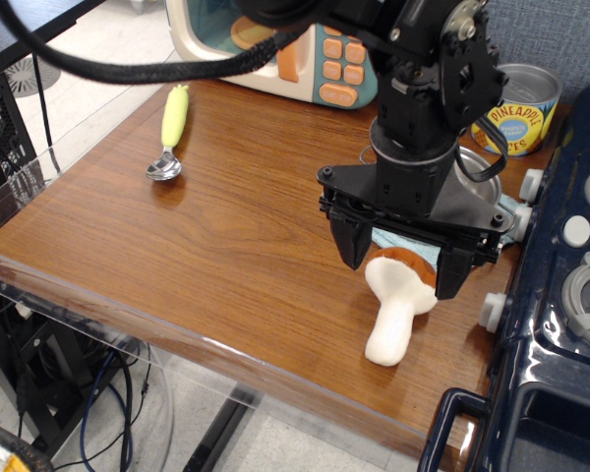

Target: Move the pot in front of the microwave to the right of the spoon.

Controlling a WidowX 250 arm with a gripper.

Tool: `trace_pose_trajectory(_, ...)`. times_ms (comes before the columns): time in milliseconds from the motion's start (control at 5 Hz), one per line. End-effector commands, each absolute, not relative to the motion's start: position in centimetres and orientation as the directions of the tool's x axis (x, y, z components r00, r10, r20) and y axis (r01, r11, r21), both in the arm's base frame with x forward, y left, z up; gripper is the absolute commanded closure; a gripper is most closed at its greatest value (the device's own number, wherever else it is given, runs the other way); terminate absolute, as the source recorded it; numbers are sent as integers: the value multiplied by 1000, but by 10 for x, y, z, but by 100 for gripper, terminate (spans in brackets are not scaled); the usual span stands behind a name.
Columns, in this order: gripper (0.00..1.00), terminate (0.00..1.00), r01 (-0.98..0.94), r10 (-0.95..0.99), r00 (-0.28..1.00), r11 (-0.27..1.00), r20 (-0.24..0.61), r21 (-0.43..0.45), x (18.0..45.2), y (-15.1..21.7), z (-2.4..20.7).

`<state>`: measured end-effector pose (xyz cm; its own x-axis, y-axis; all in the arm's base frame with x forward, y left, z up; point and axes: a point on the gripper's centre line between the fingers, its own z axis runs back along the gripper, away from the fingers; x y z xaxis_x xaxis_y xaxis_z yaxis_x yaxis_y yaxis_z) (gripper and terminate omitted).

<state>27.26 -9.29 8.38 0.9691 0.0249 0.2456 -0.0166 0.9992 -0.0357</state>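
The pot [478,183] is a shiny steel rim mostly hidden behind my arm, at the right of the table beside the dark blue stove. The microwave [320,54], cream with a teal front and orange buttons, stands at the back edge. The spoon [171,136], with a pale yellow-green handle, lies at the back left with its metal bowl towards me. My gripper [402,272] is open and empty, in front of the pot. Its two black fingers [351,241] stand either side of a toy mushroom's cap.
A white toy mushroom [393,320] with a brown cap lies under the gripper. A teal cloth [512,211] sits by the pot. A pineapple can [521,110] stands at the back right. The dark blue toy stove [560,295] fills the right side. The table's front edge [177,315] is near.
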Motion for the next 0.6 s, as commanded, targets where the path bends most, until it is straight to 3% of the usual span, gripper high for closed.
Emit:
trace_pose_trajectory(0,0,0,-17,25,969,999,246,-36,273,-93,84)
trace_pose_trajectory(400,0,0,-213,242,948,965,205,-152,288,-74,89)
